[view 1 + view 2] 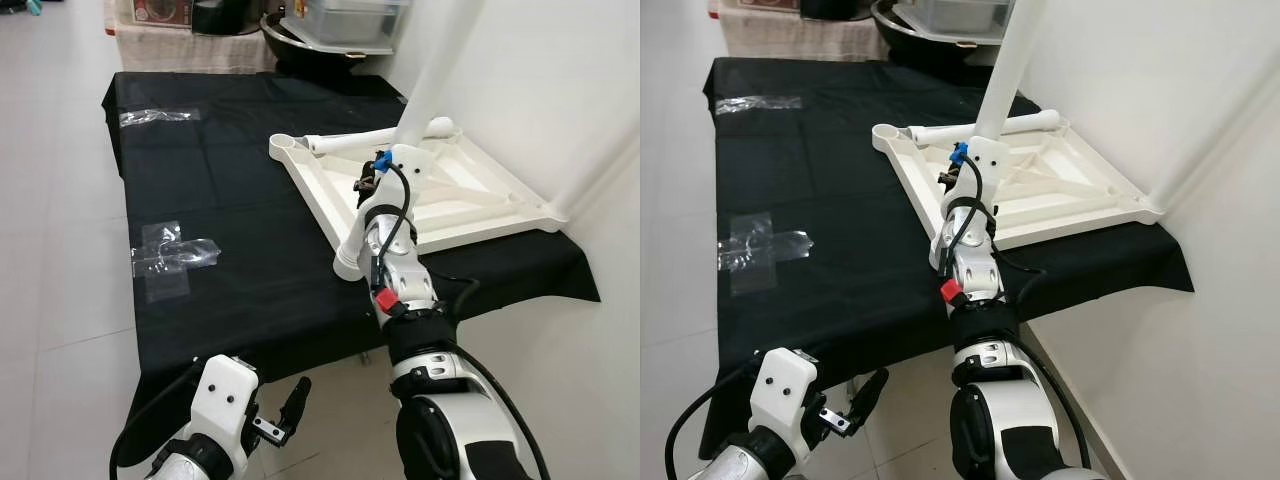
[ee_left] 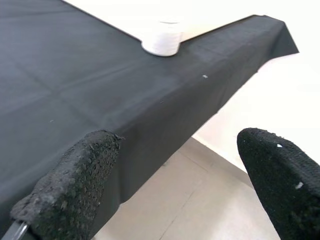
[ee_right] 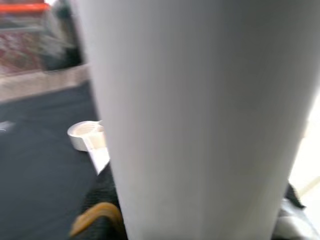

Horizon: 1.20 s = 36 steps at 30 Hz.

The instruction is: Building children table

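Right tool [image 1: 392, 160] grips upright white leg [image 1: 440, 60].

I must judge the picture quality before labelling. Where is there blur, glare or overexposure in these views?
Right wrist view: the white table leg is so close that it is soft, and the background is blurred. Left wrist view: the black cloth is sharp, but the area above it is washed out to near white. Head views: sharp, evenly lit, with the wall bright; the clear tape glints slightly.
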{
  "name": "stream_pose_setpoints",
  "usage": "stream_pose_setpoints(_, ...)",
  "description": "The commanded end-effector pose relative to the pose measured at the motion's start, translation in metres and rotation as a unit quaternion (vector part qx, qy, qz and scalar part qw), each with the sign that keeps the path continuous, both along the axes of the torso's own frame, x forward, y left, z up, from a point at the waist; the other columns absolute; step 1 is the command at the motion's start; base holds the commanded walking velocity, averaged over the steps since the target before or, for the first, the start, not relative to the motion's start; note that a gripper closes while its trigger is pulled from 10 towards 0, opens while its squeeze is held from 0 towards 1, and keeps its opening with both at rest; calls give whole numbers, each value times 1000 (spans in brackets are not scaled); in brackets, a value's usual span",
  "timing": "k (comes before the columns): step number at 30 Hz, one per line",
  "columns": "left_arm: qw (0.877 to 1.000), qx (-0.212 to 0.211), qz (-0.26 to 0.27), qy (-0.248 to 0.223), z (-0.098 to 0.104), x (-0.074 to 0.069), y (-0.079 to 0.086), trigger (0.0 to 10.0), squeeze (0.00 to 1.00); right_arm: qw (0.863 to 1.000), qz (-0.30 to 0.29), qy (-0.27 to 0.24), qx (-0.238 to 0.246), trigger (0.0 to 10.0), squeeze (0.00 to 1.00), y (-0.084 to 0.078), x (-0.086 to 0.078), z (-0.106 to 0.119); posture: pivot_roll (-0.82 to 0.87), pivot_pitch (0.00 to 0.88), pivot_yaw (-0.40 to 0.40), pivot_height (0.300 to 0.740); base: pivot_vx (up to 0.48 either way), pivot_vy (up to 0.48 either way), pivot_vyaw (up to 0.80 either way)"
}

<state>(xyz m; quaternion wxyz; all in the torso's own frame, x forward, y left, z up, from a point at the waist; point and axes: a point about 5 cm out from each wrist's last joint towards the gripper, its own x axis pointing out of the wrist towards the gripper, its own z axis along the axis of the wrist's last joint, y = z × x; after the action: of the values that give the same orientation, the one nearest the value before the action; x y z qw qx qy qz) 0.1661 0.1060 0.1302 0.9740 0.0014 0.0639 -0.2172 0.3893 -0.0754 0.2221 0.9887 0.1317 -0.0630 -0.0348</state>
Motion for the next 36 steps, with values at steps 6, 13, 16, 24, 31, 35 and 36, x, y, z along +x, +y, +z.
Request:
stream_pose_setpoints(6,1000,3,-2,13,-5,-1,-1,10000,0,999,-8,-50,-15,10000,0,-18,3,20,159,106,-182,740,0,0,0)
stream_pose_setpoints(13,1000,-1,-5,13,-5,0,-2,10000,0,976,215,-35,-4,10000,0,-31,8,14,149,104,-186,740,0,0,0)
stream_pose_setpoints(16,1000,-2,-5,13,-5,0,-2,10000,0,958,285,-33,-25,10000,0,-33,8,11,149,100,-189,740,0,0,0)
stream_pose_setpoints(24,1000,-5,-7,9,-5,0,-5,10000,0,798,598,-67,-21,10000,0,-17,-12,12,172,87,-210,740,0,0,0)
stream_pose_setpoints(31,1000,-3,-6,9,-4,-1,-6,10000,0,727,680,-91,-8,9529,0,8,-17,22,187,95,-218,740,0,0,0)
stream_pose_setpoints(35,1000,-4,-6,10,-4,-1,-6,10000,0,737,670,-89,-18,0,0,14,-15,21,184,100,-218,740,0,0,0)
stream_pose_setpoints(36,1000,-4,-6,10,-4,-1,-6,10000,0,737,670,-89,-18,0,0,14,-15,21,184,100,-218,740,0,0,0)
